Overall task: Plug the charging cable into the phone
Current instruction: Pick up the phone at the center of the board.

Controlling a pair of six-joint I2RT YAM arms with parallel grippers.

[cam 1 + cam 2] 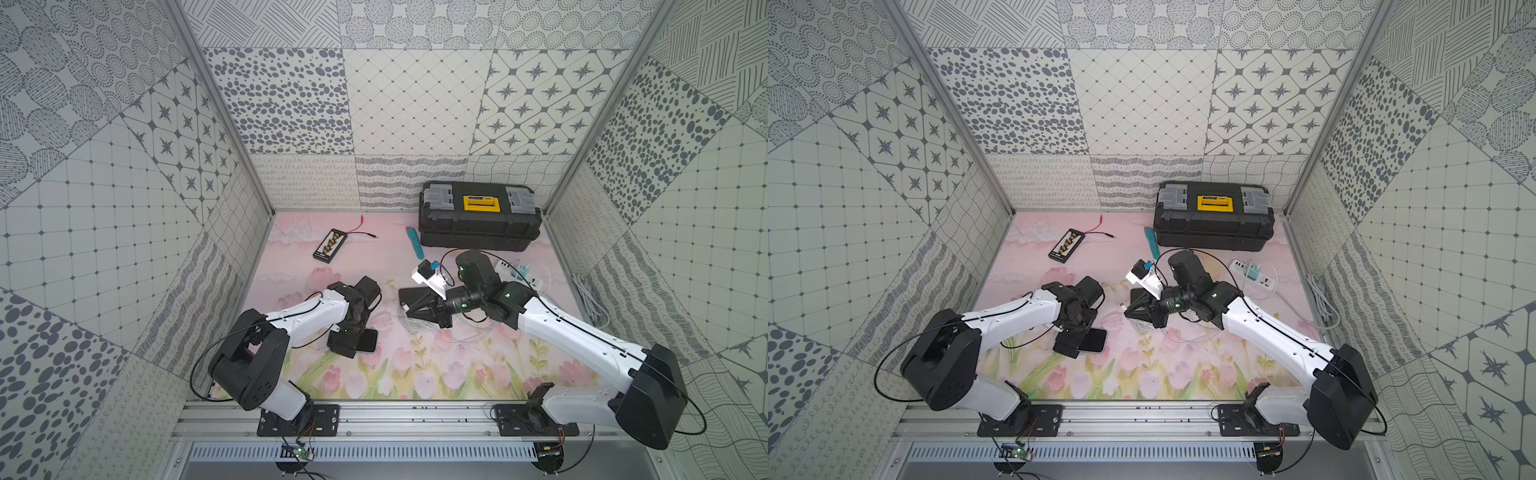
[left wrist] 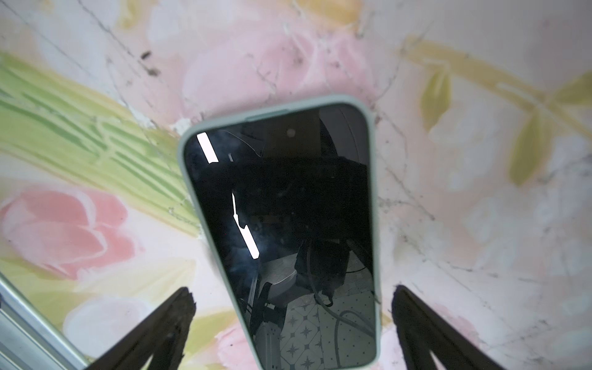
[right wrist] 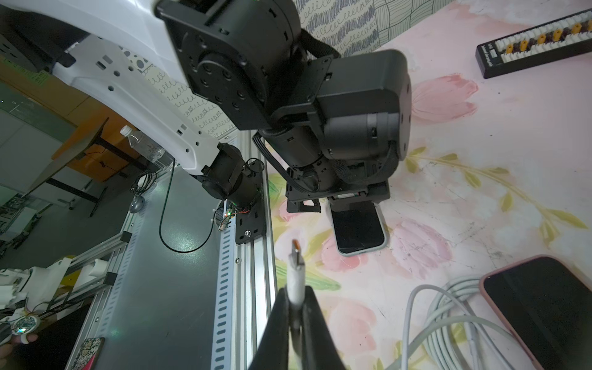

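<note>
Now, right tool pinching cable plug, tip toward phone, left tool wide

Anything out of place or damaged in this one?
Nothing spilled. The mat is scuffed and cracked around the phone. A second, pink-cased phone lies beside the loose cable coil, so the target is ambiguous.

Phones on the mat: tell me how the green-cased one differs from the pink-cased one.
The green-cased phone has a pale green case; the pink-cased phone a pink one. The green-cased phone lies between the open jaws of the left gripper; the pink-cased phone lies beside the coiled white cable. Both lie flat, dark screens up.
</note>
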